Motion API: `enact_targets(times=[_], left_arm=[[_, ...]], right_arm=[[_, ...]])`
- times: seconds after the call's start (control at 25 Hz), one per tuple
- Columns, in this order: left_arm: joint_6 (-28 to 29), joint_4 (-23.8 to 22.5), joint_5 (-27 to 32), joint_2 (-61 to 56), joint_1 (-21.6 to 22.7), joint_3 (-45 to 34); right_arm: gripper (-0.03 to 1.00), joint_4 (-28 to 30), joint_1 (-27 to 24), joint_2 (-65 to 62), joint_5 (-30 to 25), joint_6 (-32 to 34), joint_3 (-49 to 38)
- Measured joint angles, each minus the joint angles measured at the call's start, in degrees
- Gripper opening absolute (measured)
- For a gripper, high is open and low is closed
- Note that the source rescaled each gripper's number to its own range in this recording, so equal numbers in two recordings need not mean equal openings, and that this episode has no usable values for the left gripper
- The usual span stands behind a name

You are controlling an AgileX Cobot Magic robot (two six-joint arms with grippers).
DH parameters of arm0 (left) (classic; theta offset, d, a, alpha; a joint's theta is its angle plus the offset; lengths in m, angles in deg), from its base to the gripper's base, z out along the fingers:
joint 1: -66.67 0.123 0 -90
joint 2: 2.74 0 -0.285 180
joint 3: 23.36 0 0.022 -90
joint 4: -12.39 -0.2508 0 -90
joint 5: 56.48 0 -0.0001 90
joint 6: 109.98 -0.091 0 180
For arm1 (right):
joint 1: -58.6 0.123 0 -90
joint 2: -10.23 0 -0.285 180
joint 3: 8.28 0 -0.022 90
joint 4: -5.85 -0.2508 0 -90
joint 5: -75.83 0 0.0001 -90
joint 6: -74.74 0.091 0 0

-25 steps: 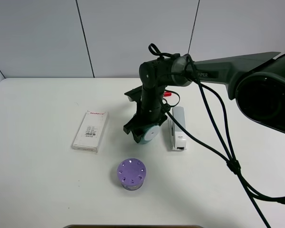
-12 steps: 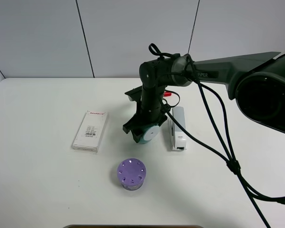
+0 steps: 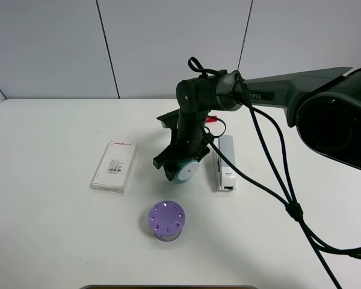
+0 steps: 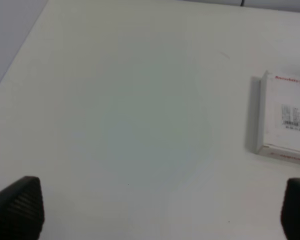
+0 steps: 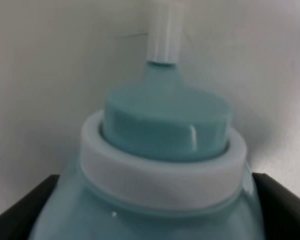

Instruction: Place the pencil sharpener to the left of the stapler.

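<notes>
The teal pencil sharpener [image 3: 184, 170] with its flat white round face sits between the fingers of my right gripper [image 3: 179, 166], low over the table, just left of the stapler. In the right wrist view the pencil sharpener [image 5: 162, 150] fills the frame, its small white end [image 5: 165, 31] pointing away, and the dark fingers [image 5: 20, 212] press on both its sides. The light-grey and white stapler [image 3: 224, 161] lies lengthwise on the table, a small gap from the sharpener. My left gripper [image 4: 157, 212] hangs open over bare table, away from both.
A flat white rectangular box [image 3: 114, 165] lies left of the sharpener, also seen as the box [image 4: 285, 120] in the left wrist view. A purple cylinder with holes on top [image 3: 166, 221] stands in front. A red marker cap [image 3: 212, 119] peeks out behind the right arm.
My right gripper has carried the sharpener slightly to the left, widening the gap to the stapler. Nothing else has moved.
</notes>
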Motion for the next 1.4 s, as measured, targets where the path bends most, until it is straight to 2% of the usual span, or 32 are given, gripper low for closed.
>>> enact_targets(times=[0.12, 0.16, 0.28, 0.36, 0.44, 0.96, 1.4], left_arm=[[0.00, 0.00, 0.00, 0.00, 0.00, 0.00], [0.00, 0.00, 0.00, 0.00, 0.00, 0.00], [0.00, 0.00, 0.00, 0.00, 0.00, 0.00], [0.00, 0.00, 0.00, 0.00, 0.00, 0.00], [0.00, 0.00, 0.00, 0.00, 0.00, 0.00], [0.00, 0.00, 0.00, 0.00, 0.00, 0.00], [0.00, 0.00, 0.00, 0.00, 0.00, 0.00]], right_arm=[[0.17, -0.14, 0.00, 0.00, -0.60, 0.00, 0.00], [0.26, -0.44, 0.00, 0.00, -0.98, 0.00, 0.00], [0.71, -1.37, 0.00, 0.00, -1.23, -0.06, 0.00], [0.84, -1.43, 0.00, 0.00, -1.23, -0.06, 0.00], [0.89, -1.43, 0.00, 0.00, -1.47, -0.06, 0.00], [0.91, -1.23, 0.00, -6.30, -2.99, -0.06, 0.00], [0.91, -0.01, 0.00, -14.00, -8.58, -0.06, 0.00]])
